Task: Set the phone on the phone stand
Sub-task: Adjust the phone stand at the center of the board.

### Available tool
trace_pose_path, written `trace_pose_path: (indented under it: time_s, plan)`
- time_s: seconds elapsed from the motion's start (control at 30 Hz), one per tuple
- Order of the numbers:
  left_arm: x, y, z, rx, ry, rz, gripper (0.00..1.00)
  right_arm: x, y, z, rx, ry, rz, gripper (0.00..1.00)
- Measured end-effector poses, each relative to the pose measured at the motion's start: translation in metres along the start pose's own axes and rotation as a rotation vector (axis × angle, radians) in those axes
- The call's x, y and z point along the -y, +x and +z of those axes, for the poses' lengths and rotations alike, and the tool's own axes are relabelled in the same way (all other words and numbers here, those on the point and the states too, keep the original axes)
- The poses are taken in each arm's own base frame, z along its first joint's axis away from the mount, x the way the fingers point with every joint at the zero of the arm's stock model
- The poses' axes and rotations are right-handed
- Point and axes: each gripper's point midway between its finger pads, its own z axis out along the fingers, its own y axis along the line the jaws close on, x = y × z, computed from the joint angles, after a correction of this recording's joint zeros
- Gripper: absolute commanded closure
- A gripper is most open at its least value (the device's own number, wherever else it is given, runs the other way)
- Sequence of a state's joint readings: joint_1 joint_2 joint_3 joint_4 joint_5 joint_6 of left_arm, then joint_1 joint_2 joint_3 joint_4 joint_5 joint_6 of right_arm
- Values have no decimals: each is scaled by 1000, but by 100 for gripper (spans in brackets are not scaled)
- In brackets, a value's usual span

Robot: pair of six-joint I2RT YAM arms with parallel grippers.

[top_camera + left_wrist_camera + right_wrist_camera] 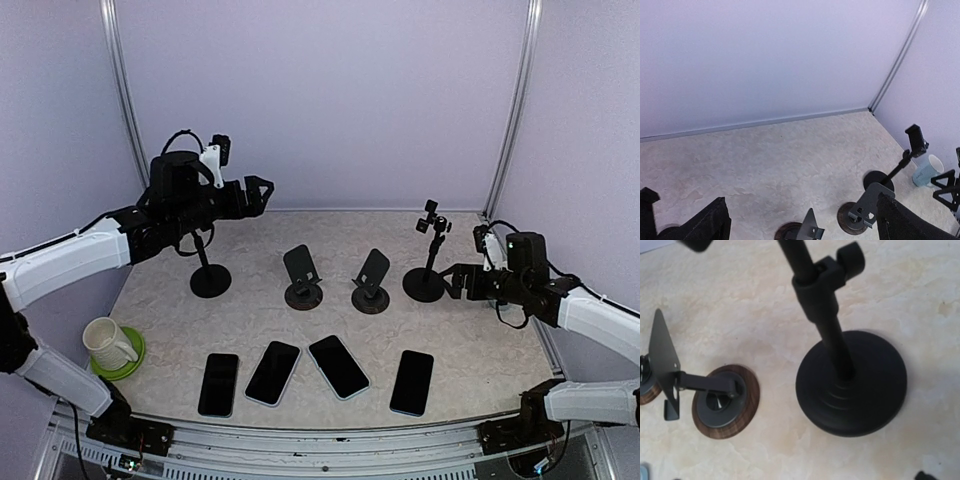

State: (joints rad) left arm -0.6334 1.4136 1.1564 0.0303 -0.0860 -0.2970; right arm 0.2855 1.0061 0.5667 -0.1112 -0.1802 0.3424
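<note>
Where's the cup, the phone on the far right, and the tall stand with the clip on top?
cup (pixel 103 342): top external view, its side wall
far-right phone (pixel 412 382): top external view, middle of screen
tall clip stand (pixel 423 286): top external view, its round base

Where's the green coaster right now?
In the top external view, the green coaster sits at the near-left corner of the table, under the white mug and left of the leftmost phone.
</note>
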Motion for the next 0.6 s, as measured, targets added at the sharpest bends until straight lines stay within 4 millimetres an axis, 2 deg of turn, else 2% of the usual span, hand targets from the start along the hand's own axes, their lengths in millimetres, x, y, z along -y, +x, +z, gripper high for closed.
trace_pose_path:
  time_s: [0.1,0.2,0.3,0.4,0.53,0.6]
  plan:
    - [-24,-20,-16,53,-105,-33,1,-1,2,2,-9,1,-2,0]
    - [-62,-26,-24,62,-243,-80,1,0,2,2,-7,3,-3,0]
    - [-102,-19,-30,33,-369,-127,1,0,2,2,-5,6,-3,0]
    - [-132,-13,-36,5,-443,-167,1,1,1,2,-3,12,-3,0]
    - [-159,-9,-41,-4,-467,-229,5,2,1,2,-3,15,-4,0]
    - [-170,-2,-42,-18,-462,-262,6,2,1,2,-3,16,-4,0]
